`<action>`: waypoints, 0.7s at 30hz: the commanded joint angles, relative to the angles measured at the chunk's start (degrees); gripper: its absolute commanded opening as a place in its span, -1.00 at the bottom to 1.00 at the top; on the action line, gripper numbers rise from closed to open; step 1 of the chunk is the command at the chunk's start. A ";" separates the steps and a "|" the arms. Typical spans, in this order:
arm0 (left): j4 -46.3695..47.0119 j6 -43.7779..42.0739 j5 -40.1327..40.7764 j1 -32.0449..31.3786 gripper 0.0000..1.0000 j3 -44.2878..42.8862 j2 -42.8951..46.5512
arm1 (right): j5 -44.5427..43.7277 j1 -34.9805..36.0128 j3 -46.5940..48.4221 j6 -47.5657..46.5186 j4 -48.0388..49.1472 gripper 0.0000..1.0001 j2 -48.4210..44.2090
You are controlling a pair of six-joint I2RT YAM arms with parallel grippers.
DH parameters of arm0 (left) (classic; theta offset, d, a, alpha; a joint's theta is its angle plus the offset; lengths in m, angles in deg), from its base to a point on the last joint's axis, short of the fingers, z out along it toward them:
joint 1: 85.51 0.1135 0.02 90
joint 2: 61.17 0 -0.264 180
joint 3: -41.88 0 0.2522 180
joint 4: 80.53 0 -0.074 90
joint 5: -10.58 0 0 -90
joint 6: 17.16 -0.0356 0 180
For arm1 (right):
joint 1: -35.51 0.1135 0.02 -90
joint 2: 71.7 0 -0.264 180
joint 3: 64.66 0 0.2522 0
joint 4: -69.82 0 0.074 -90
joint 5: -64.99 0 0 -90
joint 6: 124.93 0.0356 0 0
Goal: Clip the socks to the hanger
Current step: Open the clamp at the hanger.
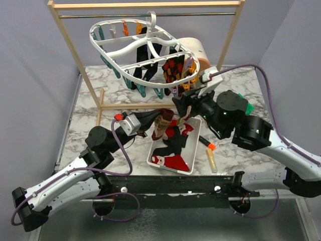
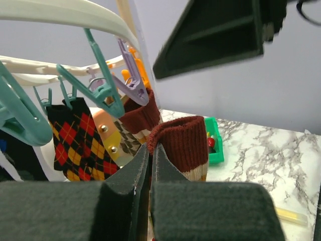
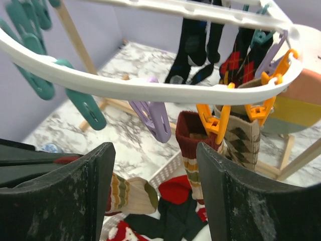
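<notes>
Near hanger [image 3: 150, 91], left pincer [image 2: 149, 149] pinching 1 sock [image 2: 186, 143]

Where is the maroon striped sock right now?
Left wrist view, centre: the maroon sock is pinched by the left gripper, held up under the white hanger; in the right wrist view it hangs from the left gripper at lower left.

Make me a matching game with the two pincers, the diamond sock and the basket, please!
Things:
1. left pincer
2. right pincer
3. red-and-black diamond sock
4. white basket

States:
a. open
b. holds loose socks
c. shut on the dark red sock
d. hanging from the hanger

Pairs: 1-c, 2-a, 3-d, 4-b
</notes>
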State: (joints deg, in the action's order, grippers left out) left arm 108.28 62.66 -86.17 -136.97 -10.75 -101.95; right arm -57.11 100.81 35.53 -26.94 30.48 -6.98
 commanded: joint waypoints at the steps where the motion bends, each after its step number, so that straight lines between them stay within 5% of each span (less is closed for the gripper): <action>1: 0.20 -1.28 4.23 0.04 -1.00 0.43 0.21 | -6.03 0.18 -3.29 -2.62 5.94 0.42 0.83; 7: 0.20 -2.10 5.91 0.00 -1.00 1.23 0.30 | -10.66 0.18 -5.27 -3.40 13.29 0.42 2.29; 21: 0.20 -2.25 6.35 0.04 -1.00 3.19 1.31 | -18.17 2.47 -3.41 0.20 11.79 0.63 7.11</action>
State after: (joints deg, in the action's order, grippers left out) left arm 108.28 60.72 -81.25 -136.97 -8.48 -101.53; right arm -70.79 102.10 30.57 -27.51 41.58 -0.55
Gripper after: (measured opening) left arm 0.012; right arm 0.812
